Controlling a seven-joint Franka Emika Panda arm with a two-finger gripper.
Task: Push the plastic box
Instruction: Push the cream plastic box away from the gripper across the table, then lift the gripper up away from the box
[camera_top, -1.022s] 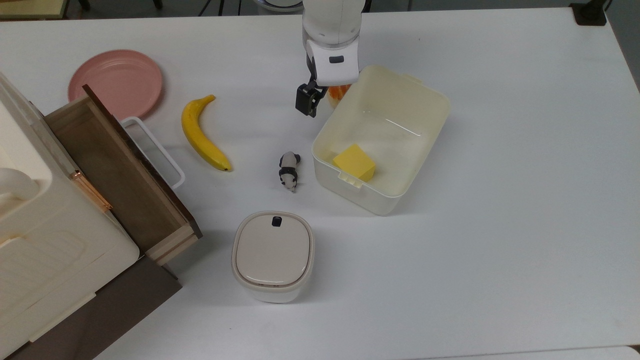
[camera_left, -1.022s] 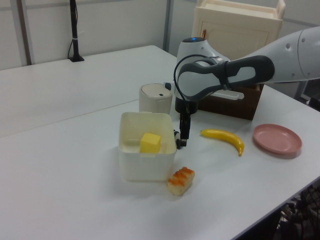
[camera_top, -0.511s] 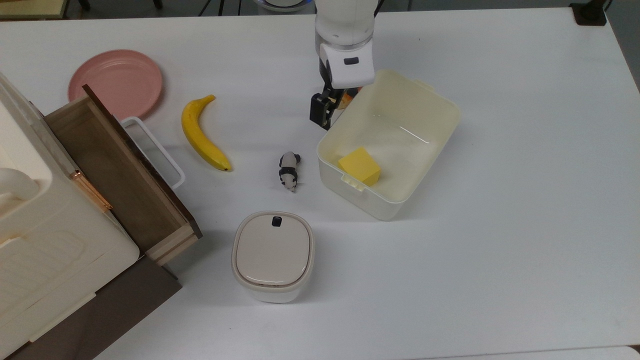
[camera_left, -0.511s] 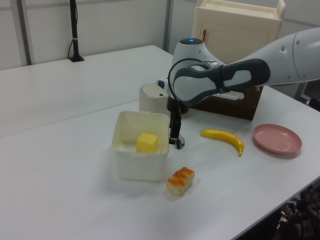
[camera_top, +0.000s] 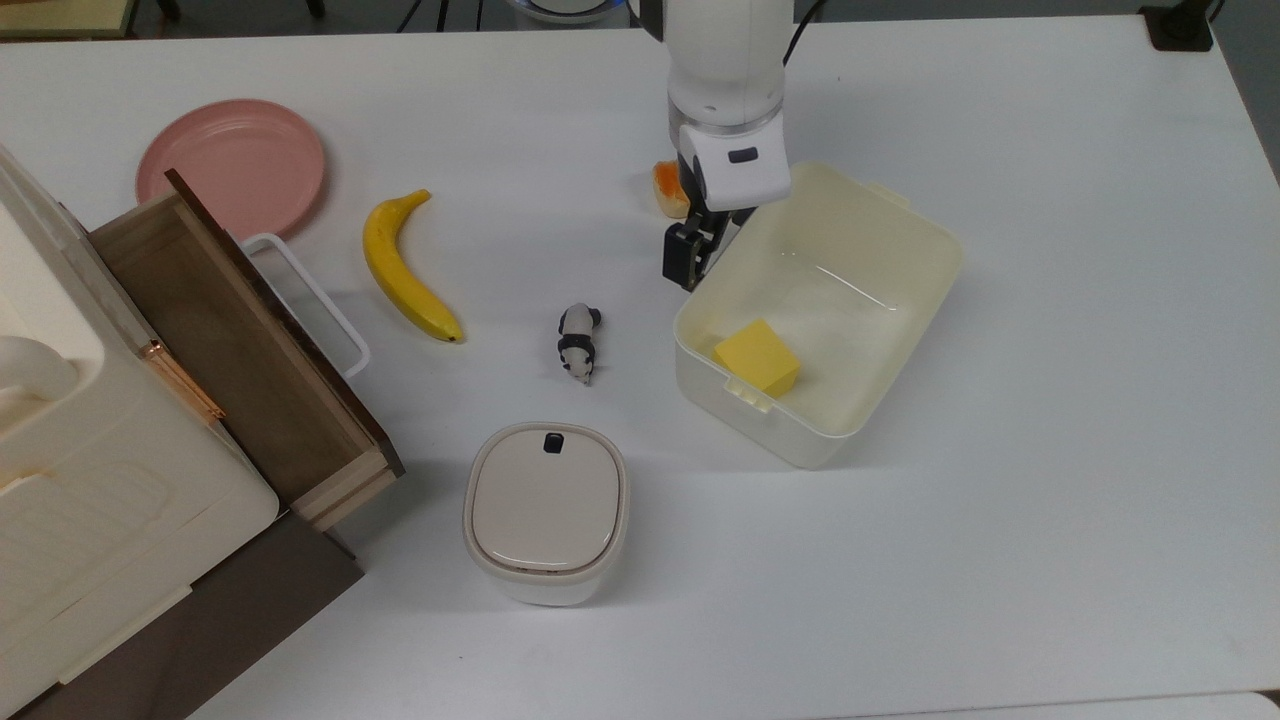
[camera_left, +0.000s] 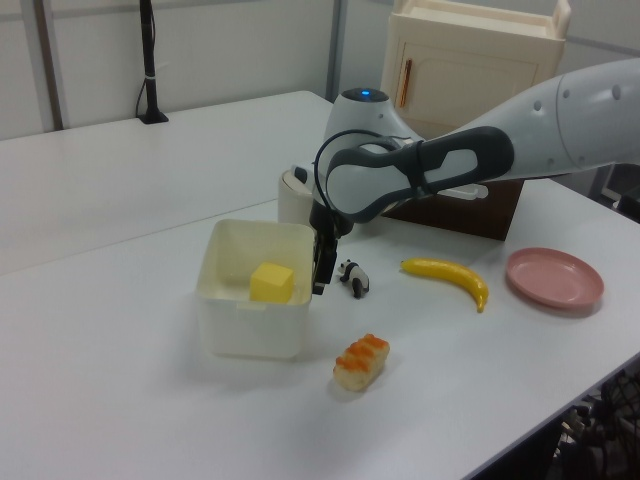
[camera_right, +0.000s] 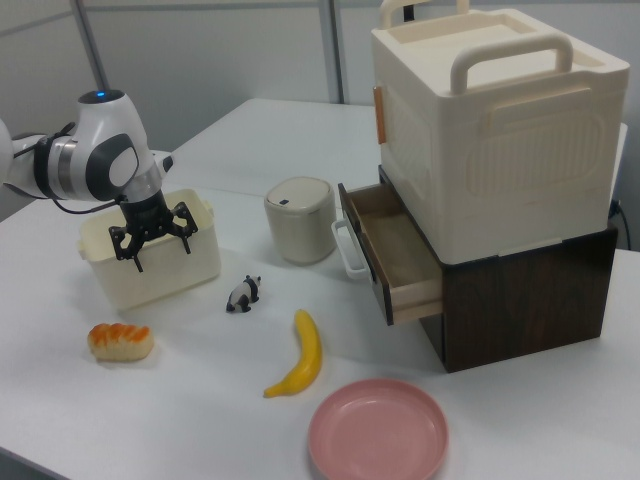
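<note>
Tool: our tool (camera_top: 690, 262) has its fingers spread wide in the right view, empty, pressed on the plastic box's long wall.
Box: plastic box (camera_top: 905, 300) sits mid-table (camera_top: 1050, 520), right of centre in the top view, yellow block (camera_top: 757, 356) inside.
Risk: we judge an off-centre push could spin the box; fingertips may ride over the rim.
Nearby: toy panda (camera_top: 577, 342) and lidded container (camera_top: 546, 510) on the top view's left; sushi piece (camera_top: 668, 187) just behind the tool.
Path: nothing stands right of the box.

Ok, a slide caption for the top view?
Gripper against the plastic box holding a yellow block, beside a panda toy and banana.
</note>
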